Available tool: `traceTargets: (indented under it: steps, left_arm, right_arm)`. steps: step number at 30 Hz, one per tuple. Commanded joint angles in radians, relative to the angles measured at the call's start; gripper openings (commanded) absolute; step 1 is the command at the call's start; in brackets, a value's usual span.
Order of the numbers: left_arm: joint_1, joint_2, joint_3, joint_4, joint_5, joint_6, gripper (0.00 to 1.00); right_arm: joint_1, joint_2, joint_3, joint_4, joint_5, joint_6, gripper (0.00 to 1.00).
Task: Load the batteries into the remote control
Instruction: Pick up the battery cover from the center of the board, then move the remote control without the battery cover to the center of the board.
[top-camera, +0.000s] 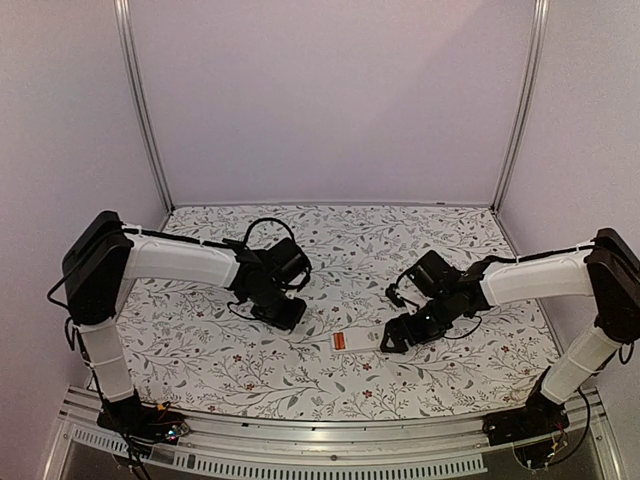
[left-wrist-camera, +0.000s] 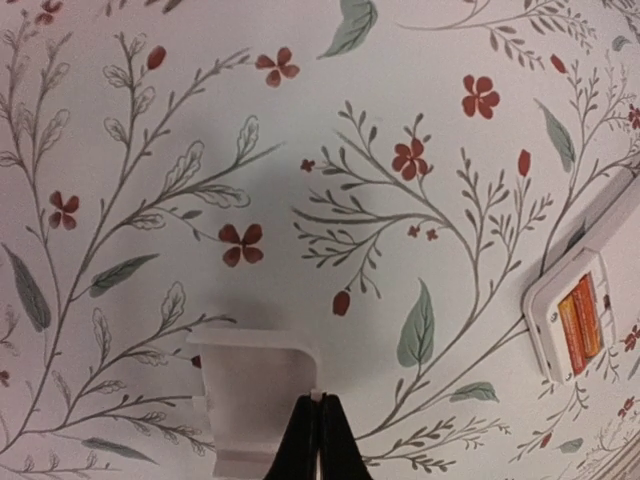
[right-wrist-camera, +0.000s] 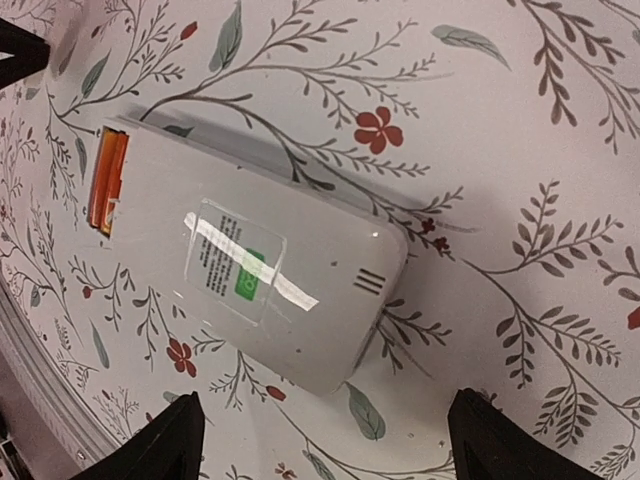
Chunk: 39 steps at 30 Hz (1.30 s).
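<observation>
Top external: the slim white plastic remote control (top-camera: 362, 341) lay on the floral counter (top-camera: 200, 350). Left wrist: the left hand (left-wrist-camera: 320, 410) was closed at the edge of a thin white cover plate (left-wrist-camera: 250, 390); so shallow a pinch could slip. Right wrist: the right hand (right-wrist-camera: 325, 445) spread wide near the remote, 2 orange cylindrical batteries (right-wrist-camera: 107, 180) seated inside.
</observation>
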Motion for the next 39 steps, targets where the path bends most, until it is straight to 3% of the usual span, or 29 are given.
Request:
traceTargets:
  steps: [1, 8, 13, 18, 22, 27, 39]
  left_arm:
    - [0.021, -0.091, -0.040, 0.043, 0.031, -0.006, 0.00]
    - [0.043, -0.149, -0.058, 0.056, 0.030, -0.007, 0.00]
    - [0.059, -0.193, -0.074, 0.075, 0.030, -0.012, 0.00]
    - [0.074, -0.237, -0.111, 0.101, 0.036, -0.009, 0.00]
    - [0.087, -0.275, -0.140, 0.117, 0.039, -0.004, 0.00]
    - [0.120, -0.327, -0.191, 0.152, 0.060, -0.010, 0.00]
    - [0.181, -0.387, -0.250, 0.218, 0.129, -0.005, 0.00]
  right_arm:
    - [0.071, 0.043, 0.042, -0.021, 0.114, -0.041, 0.86]
    - [0.219, 0.126, 0.138, -0.124, 0.451, 0.025, 0.88]
    - [0.310, 0.231, 0.199, -0.157, 0.584, 0.139, 0.93]
    - [0.344, 0.307, 0.226, -0.132, 0.591, 0.272, 0.98]
    - [0.343, 0.344, 0.251, -0.081, 0.564, 0.320, 0.95]
    - [0.337, 0.375, 0.303, -0.067, 0.555, 0.313, 0.87]
    - [0.263, 0.448, 0.404, -0.023, 0.479, 0.247, 0.89]
